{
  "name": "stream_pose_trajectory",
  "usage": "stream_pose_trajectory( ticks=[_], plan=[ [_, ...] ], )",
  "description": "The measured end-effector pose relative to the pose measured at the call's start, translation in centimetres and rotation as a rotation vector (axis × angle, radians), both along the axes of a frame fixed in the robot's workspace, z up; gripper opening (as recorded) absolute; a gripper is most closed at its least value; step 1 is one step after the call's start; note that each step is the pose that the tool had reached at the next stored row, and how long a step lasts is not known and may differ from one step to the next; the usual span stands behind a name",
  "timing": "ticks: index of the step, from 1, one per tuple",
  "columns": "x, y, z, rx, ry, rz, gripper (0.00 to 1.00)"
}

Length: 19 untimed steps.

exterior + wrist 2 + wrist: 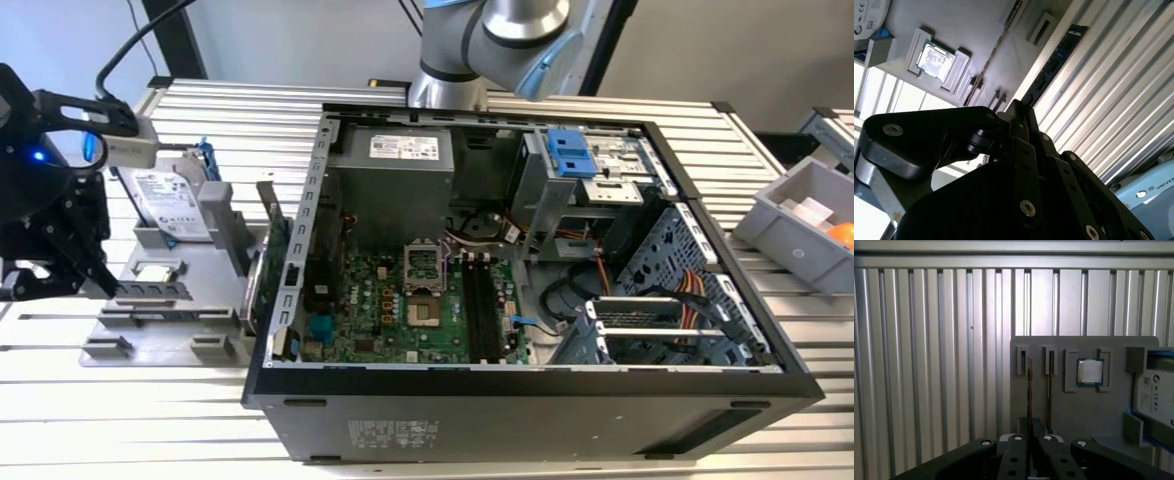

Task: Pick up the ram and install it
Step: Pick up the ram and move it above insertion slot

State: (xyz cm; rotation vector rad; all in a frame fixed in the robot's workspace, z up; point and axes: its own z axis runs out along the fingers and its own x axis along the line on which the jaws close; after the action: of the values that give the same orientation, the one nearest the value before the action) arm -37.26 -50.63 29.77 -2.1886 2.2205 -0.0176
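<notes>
Pinching the near end of the ram, the gripper has its jaws drawn narrow, one finger on each flat face of the stick. The ram runs straight out from the fingertips, standing on edge, along the side of the grey holder nearest the bare ribbed table. Whether it sits in its slot or just clear of it is hard to say from these angles. Beyond the fingertips and to one side of the ram, a square chip lies in its recess in the holder. Past that, further from the gripper, rests the hard drive. In the exterior view the open case stands well apart from the gripper, on the far side of the holder, with a green card upright between holder and case.
</notes>
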Motion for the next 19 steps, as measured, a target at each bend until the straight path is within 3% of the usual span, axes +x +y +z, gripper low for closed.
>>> stream_pose_trajectory(
  ticks=[19],
  plan=[
    [0.0, 0.0, 0.85, -0.0001, 0.0, -0.006, 0.0]
  ],
)
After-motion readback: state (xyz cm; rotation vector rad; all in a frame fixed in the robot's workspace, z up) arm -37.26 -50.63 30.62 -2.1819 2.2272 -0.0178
